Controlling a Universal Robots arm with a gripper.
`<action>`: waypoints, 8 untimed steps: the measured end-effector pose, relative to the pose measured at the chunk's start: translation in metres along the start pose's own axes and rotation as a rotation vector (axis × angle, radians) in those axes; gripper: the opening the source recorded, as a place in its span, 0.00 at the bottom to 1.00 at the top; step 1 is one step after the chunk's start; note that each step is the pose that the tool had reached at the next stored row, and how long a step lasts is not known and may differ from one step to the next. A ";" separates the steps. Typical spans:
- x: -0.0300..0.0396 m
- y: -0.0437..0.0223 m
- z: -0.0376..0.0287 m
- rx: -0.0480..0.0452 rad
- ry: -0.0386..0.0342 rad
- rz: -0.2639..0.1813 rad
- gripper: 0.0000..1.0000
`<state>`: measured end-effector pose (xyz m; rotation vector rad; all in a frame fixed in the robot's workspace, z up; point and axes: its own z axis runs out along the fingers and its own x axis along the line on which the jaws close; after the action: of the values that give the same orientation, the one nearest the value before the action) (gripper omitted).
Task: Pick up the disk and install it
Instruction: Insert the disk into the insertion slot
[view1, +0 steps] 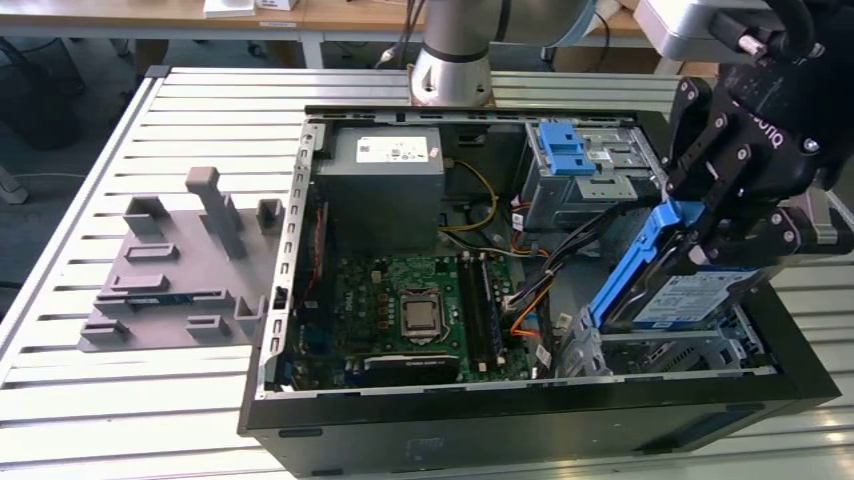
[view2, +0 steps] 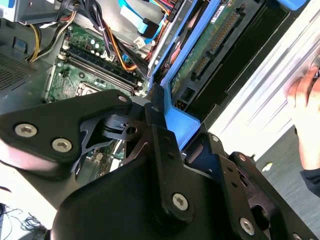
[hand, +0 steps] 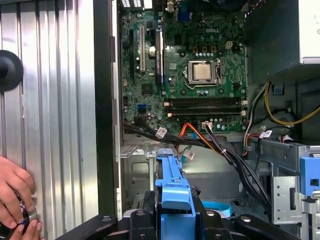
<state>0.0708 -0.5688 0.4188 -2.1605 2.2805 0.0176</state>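
Observation:
The disk (view1: 691, 296) is a silver drive with a blue-and-white label and a blue bracket (view1: 630, 268). It hangs tilted over the metal bay (view1: 667, 355) at the front corner of the open computer case (view1: 534, 400), on the exterior view's right. My black gripper (view1: 714, 240) is shut on its upper end. In the second wrist view the disk's circuit-board side (view2: 200, 55) and bracket (view2: 177, 125) run away from the fingers (view2: 159, 112). The first wrist view has the bracket (hand: 172, 192) between the gripper's links, above the bay floor (hand: 145, 170).
Inside the case lie the motherboard (view1: 414, 310), a grey power supply box (view1: 387, 175), a blue-latched drive cage (view1: 581, 165) and loose cables (view1: 534, 290). A grey fixture (view1: 174, 270) sits on the slatted table. A person's hand (hand: 12, 195) rests just outside the case wall.

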 end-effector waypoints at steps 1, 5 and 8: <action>0.0000 0.0000 0.0012 0.0000 0.0000 0.000 0.36; 0.0000 -0.0001 0.0055 0.0000 0.0000 0.000 0.36; 0.0001 -0.0001 0.0083 0.0000 0.0001 0.000 0.36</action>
<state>0.0708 -0.5688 0.4105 -2.1605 2.2806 0.0175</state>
